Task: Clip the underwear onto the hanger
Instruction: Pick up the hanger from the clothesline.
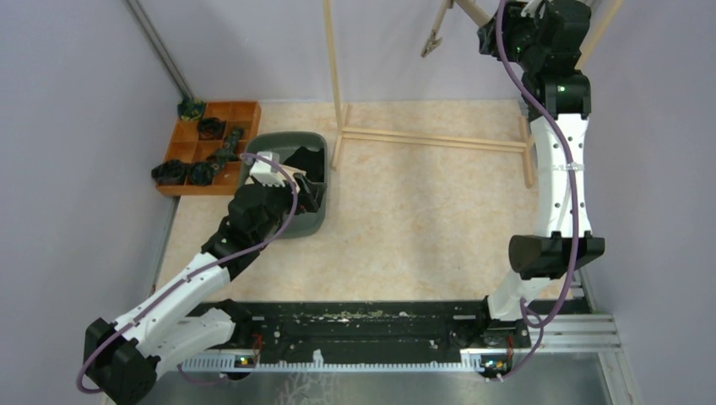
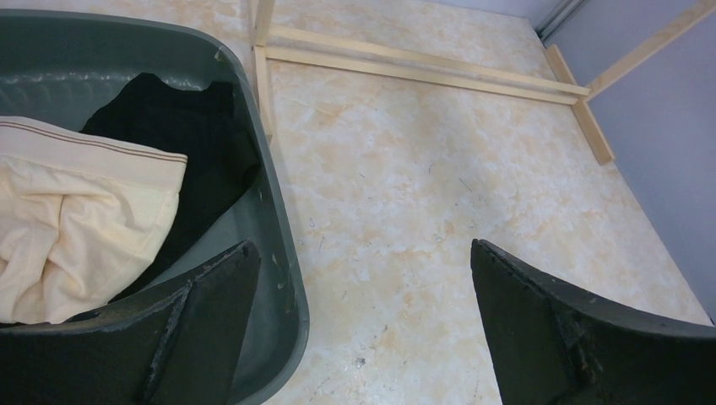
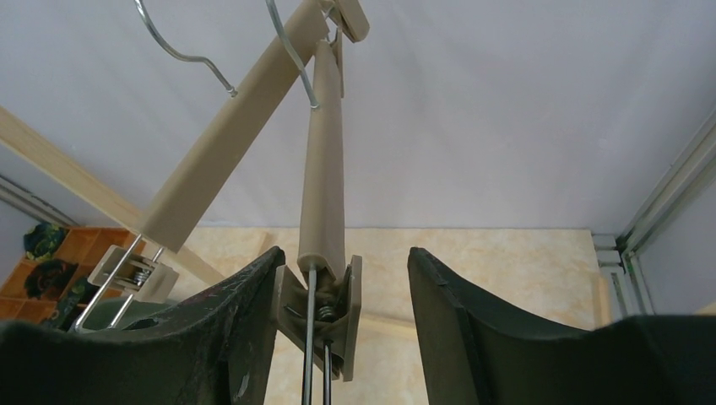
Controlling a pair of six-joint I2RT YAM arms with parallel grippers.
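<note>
The cream-yellow underwear [image 2: 76,219] and the black underwear [image 2: 186,126] lie crumpled in a grey bin [image 2: 283,253]. My left gripper [image 2: 361,253] hangs open across the bin's right rim, one finger over the bin and the other over the table, holding nothing. High up at the rack, my right gripper [image 3: 342,253] is open around the end clip [image 3: 325,308] of a tan hanger [image 3: 325,152]. The left finger [image 3: 245,312] touches the clip, while the right finger [image 3: 456,312] stands apart from it. From above, that gripper [image 1: 494,38] is at the top edge.
A second tan hanger [image 3: 219,143] with its own clip [image 3: 127,274] hangs beside the first. The wooden rack's base bars [image 1: 422,139] lie on the table to the right of the bin [image 1: 291,143]. An orange compartment tray [image 1: 207,143] with dark items sits at the far left.
</note>
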